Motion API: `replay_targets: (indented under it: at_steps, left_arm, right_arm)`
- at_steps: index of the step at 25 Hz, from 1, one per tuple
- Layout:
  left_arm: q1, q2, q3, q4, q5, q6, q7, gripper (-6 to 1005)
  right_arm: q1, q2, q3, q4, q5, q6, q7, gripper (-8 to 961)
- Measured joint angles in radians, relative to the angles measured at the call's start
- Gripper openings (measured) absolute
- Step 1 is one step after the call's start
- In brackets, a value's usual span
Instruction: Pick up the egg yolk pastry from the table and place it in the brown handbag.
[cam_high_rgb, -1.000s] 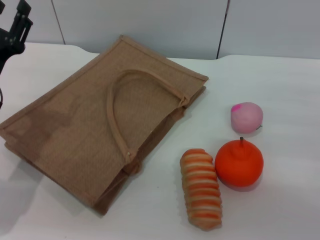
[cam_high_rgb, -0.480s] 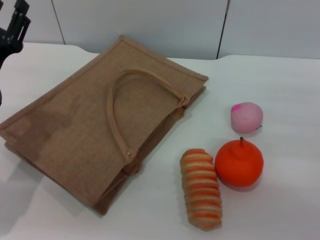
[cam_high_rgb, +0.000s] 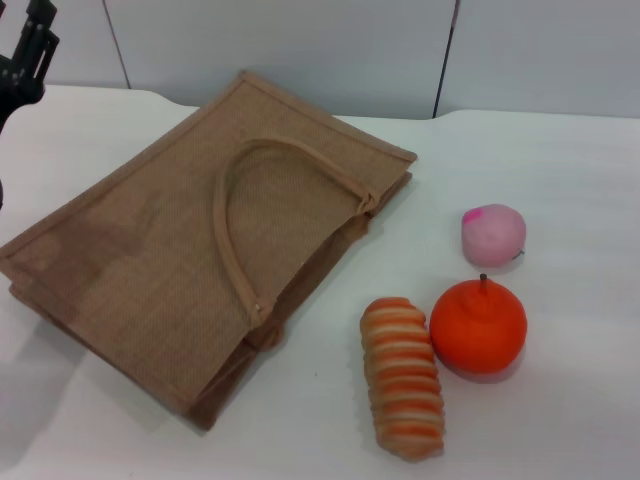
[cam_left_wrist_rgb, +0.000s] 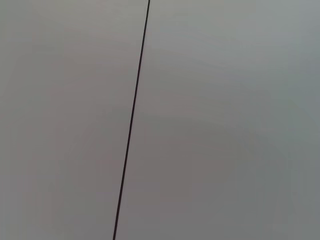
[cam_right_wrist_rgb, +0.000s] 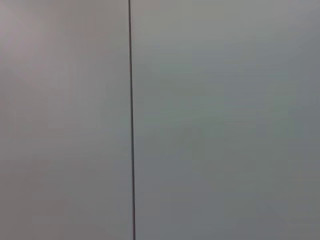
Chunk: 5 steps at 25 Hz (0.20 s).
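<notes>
Pastry, the striped roll, is visible on the table (cam_high_rgb: 560, 170); you only have a pink bun (cam_high_rgb: 493, 234), orange (cam_high_rgb: 478, 327) and striped roll (cam_high_rgb: 402, 375) right of the bag (cam_high_rgb: 200, 245), which lies flat. Left gripper (cam_high_rgb: 28, 50) sits high at the far left corner, edged slightly further out than a second ago; can't tell its fingers. Right gripper unseen. Pastry's not bagged yet.
</notes>
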Motion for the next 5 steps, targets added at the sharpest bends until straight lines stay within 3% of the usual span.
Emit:
replay_targets:
  at_steps: [5]
  left_arm:
    - [0.000,0.000,0.000,0.000,0.000,0.000,0.000,615]
  right_arm:
    - [0.000,0.001,0.000,0.000,0.009,0.000,0.000,851]
